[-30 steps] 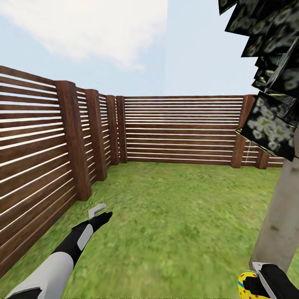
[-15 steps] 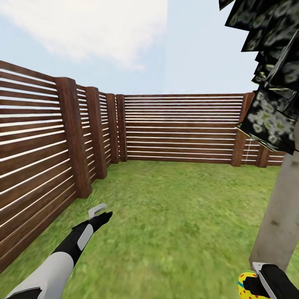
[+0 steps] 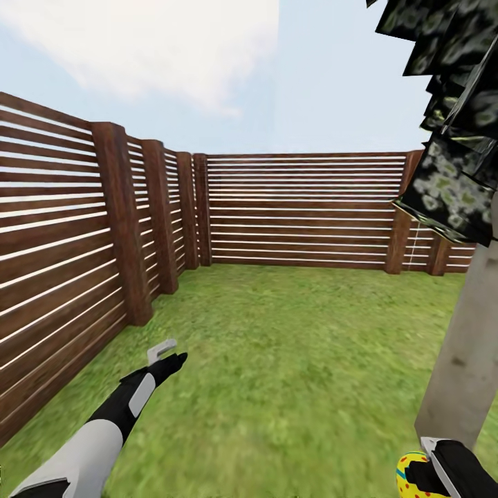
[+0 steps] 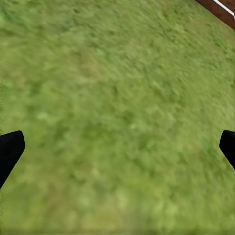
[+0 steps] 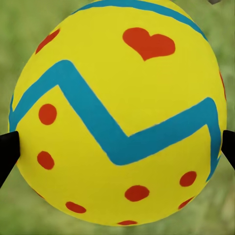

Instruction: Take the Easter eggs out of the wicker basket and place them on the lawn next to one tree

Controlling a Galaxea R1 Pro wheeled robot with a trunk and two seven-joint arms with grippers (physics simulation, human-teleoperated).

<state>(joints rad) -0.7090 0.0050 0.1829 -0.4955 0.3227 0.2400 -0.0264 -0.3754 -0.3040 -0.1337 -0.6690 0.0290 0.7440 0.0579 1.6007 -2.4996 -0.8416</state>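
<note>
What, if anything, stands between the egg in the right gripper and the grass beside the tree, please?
Nothing visible does. The right gripper holds the egg just in front of the tree, and the lawn around the trunk looks bare.

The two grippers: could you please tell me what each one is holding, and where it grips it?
The right gripper clasps a yellow Easter egg with blue zigzags and red dots by its opposite sides. The left gripper is open, holding nothing.

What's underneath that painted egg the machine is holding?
Under the Easter egg, clamped in the right gripper, only blurred green lawn shows around its edges. The egg covers the ground straight beneath it. The tree trunk stands close by.
</note>
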